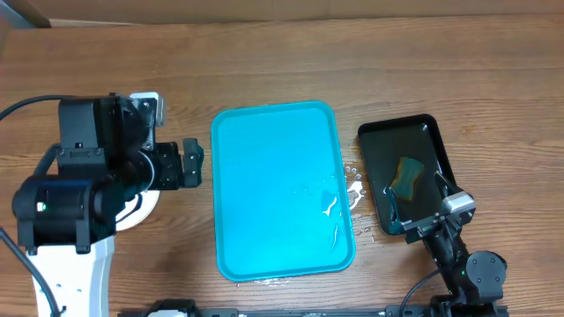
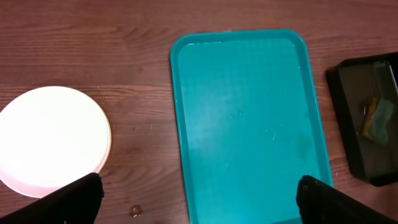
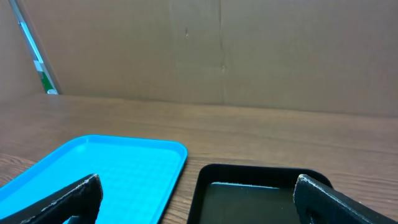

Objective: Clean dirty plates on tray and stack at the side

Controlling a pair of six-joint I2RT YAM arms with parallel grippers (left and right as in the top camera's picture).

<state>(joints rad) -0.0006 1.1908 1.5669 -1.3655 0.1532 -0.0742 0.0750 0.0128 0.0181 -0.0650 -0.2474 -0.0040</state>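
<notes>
The turquoise tray [image 1: 264, 176] lies mid-table with nothing on it but water streaks. It also shows in the left wrist view [image 2: 249, 124] and the right wrist view [image 3: 106, 171]. A white plate stack [image 2: 53, 140] sits on the table left of the tray, washed out by glare, so I cannot tell how many plates it holds. In the overhead view only a sliver of the plates [image 1: 145, 204] shows under my left arm. My left gripper [image 1: 194, 163] [image 2: 199, 205] is open and empty, between plates and tray. My right gripper [image 1: 416, 204] [image 3: 199, 202] is open and empty over the black tray's near end.
A glossy black tray [image 1: 397, 126] [image 2: 348, 124] [image 3: 249, 171] stands right of the turquoise tray and holds a yellow-green sponge [image 1: 407, 179] [image 2: 376, 118]. Water drops [image 1: 355, 189] lie on the wood between the trays. A cardboard wall [image 3: 217, 50] stands at the back.
</notes>
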